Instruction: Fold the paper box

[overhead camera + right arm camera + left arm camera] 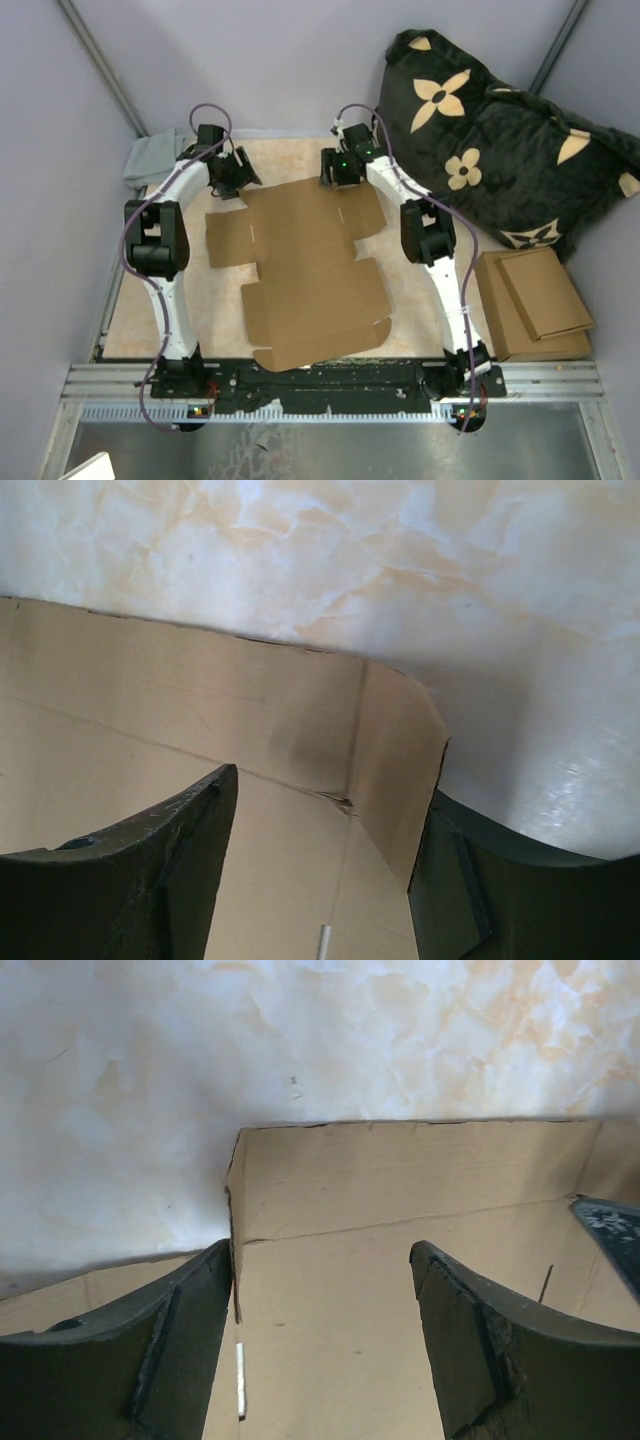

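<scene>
Currently: paper box (pixel 310 270), laid out on desk (pixel 140 310), unfolded. L jaws open, far-left flap corner straddled; R jaws open, far-right corner, slightly upturned, between them. Prob. positioned so rear flap is raised evenly.

Marbled beige table (pixel 215 310) — paper box (pixel 310 275) on it

matt paper box (pixel 310 300) (glossy tabletop (pixel 215 310))

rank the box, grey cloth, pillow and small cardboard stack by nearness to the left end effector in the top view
From the left end effector:
1. paper box, directly under it
2. grey cloth, far-left corner
3. pillow, far right
4. small cardboard stack, near right
</scene>
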Controlling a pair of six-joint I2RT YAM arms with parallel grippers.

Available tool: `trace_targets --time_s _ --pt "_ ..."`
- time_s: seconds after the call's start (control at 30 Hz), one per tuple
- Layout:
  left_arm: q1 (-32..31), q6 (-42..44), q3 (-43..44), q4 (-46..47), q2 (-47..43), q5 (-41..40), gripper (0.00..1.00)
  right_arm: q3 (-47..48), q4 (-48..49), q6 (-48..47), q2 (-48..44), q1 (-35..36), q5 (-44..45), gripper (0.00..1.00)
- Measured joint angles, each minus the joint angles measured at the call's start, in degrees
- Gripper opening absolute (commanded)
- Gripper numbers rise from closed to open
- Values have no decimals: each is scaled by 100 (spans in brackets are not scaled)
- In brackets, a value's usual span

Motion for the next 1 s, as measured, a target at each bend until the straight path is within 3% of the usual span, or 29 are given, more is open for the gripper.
trace_targets --time_s 1.0 --pt "-256 -151 710 149 868 310 76 -131 85 -103 -424 299 157 64"
